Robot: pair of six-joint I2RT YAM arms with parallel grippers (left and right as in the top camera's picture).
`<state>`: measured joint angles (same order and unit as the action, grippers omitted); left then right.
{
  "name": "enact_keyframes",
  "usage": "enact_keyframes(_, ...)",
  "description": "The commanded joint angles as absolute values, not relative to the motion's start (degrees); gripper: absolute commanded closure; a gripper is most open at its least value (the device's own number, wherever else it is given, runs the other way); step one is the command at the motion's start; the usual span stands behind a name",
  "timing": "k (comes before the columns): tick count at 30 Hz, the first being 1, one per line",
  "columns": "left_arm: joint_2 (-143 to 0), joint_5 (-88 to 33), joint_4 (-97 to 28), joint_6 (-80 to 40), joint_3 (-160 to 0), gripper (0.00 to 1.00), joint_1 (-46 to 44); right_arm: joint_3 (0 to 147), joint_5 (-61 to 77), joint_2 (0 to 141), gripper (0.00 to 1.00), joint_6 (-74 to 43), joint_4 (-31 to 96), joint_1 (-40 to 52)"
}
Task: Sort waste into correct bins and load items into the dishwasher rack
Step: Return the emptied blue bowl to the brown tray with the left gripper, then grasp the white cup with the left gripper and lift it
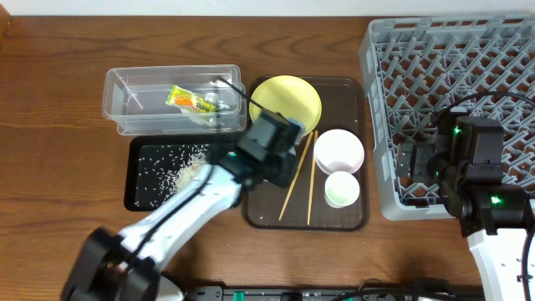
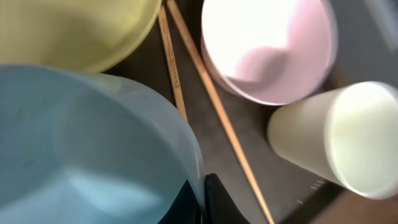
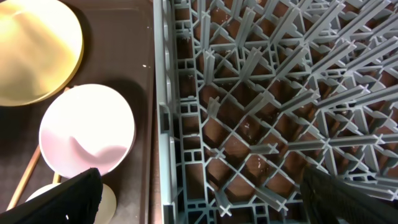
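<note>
Light blue bowl (image 2: 81,143), rim inside left pincer (image 2: 201,200), beside yellow plate (image 2: 74,31)

Dishes: one yellow plate (image 1: 286,99), one white bowl (image 1: 338,150), one small white cup (image 1: 342,189) and one light blue bowl (image 2: 81,143), four in all. With them are two chopsticks (image 1: 294,177), all at a single brown serving tray (image 1: 361,125) near the middle of the bench. There are two bins: one clear tub (image 1: 117,104) toward the far edge and one black tray (image 1: 138,180) just nearer. One wrapper (image 1: 191,102) shows in the tub. The rice grains (image 1: 188,171) on the black tray are too many to count. One grey rack (image 1: 384,75) fills the far right corner. Two arms (image 1: 180,205) come in from the near edge
</note>
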<state>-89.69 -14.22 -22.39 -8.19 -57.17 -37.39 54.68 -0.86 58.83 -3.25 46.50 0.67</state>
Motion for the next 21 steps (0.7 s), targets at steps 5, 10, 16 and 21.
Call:
enact_keyframes(5, -95.18, -9.15, -19.11, -10.39, -58.11, 0.86, -40.56, 55.88, -0.6, 58.63, 0.01, -2.92, 46.57, 1.48)
enact_keyframes(10, -93.14, -9.19, -19.57, -10.39, -58.89, 0.55, -40.42, 55.88, -0.6, 58.63, 0.01, -2.92, 46.54, 1.48)
enact_keyframes(16, -86.65, -15.09, -19.7, -10.57, -61.17, 0.51, -40.49, 55.88, -0.6, 58.63, 0.01, -2.92, 46.57, 1.48)
enact_keyframes(21, -86.19, -16.25, -18.96, -12.82, -60.86, 0.5, -41.41, 55.88, -0.6, 58.63, 0.01, -2.92, 46.54, 1.48)
